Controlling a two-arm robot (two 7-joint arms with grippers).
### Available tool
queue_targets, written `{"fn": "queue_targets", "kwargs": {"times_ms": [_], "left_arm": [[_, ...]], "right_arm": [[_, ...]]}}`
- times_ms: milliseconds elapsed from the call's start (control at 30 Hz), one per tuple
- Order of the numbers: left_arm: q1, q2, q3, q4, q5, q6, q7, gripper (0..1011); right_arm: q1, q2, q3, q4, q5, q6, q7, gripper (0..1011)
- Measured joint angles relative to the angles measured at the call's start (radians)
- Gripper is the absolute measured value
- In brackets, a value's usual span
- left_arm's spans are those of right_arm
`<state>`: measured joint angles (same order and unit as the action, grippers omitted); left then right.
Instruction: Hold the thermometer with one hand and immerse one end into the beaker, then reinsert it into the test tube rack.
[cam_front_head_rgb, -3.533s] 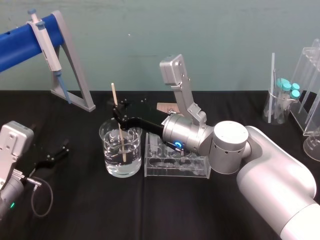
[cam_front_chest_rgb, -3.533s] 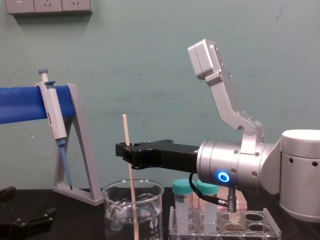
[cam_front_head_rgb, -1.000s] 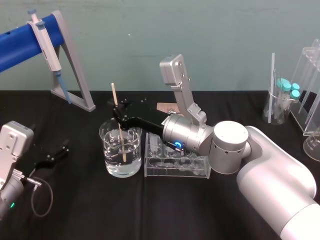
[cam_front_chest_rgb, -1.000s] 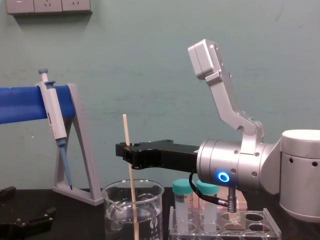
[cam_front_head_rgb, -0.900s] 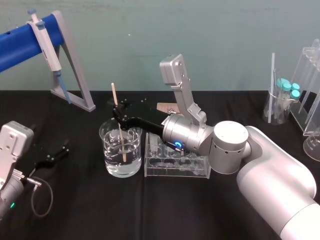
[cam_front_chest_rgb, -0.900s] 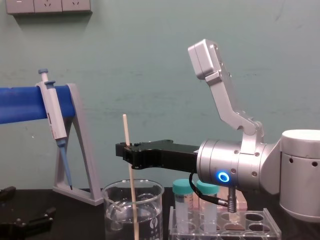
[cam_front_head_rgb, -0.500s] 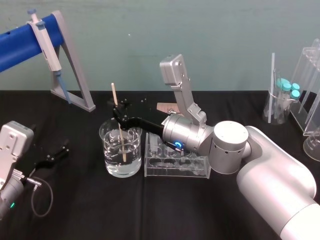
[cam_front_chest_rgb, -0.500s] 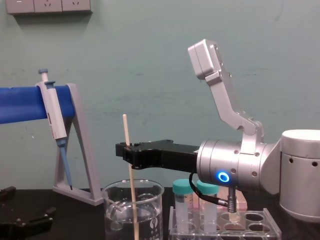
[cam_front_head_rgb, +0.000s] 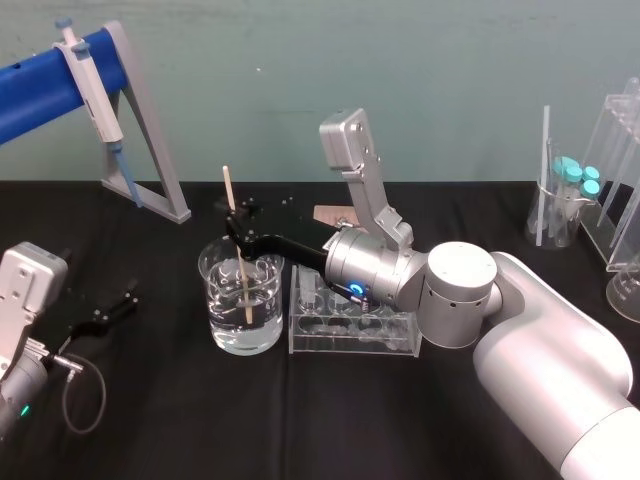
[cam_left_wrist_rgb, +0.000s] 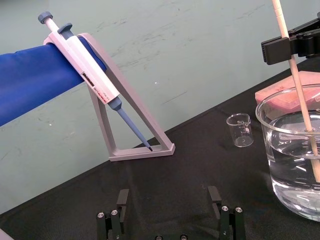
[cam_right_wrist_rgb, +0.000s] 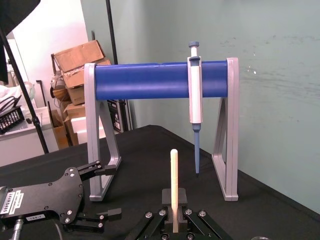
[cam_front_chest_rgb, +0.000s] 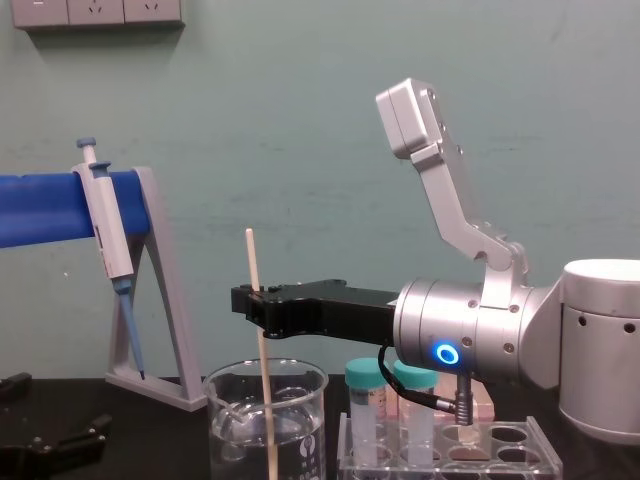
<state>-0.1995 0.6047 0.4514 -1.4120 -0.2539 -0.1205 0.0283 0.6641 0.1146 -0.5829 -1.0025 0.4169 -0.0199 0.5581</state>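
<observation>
Thermometer (cam_front_chest_rgb: 261, 350) stands near-vertical, long axis up-down, top leaning slightly toward my left. Its lower end is dipped in the beaker (cam_front_chest_rgb: 230, 420) and its upper end sticks up well above the rim. It's a thin, plain, pale cream rod.

Right gripper (cam_front_chest_rgb: 262, 300) reaches in sideways over the beaker, its black fingers clenched on the rod above the rim.

The beaker is wide clear glass holding clear liquid, and sits on black cloth just beside the test tube rack (cam_front_head_rgb: 350, 335). The rack is clear plastic with round holes, and I see two teal-capped tubes (cam_front_chest_rgb: 362, 400) standing in it.

Left gripper (cam_left_wrist_rgb: 168, 196) is parked low at my left, fingers spread apart, holding nothing, well apart from the beaker.
</observation>
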Motion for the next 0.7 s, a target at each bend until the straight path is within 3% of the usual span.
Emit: {"fn": "queue_targets", "kwargs": {"times_ms": [700], "left_arm": [[0.000,0.000,0.000,0.000,0.000,0.000,0.000,1004]], "right_arm": [[0.000,0.000,0.000,0.000,0.000,0.000,0.000,48]]}}
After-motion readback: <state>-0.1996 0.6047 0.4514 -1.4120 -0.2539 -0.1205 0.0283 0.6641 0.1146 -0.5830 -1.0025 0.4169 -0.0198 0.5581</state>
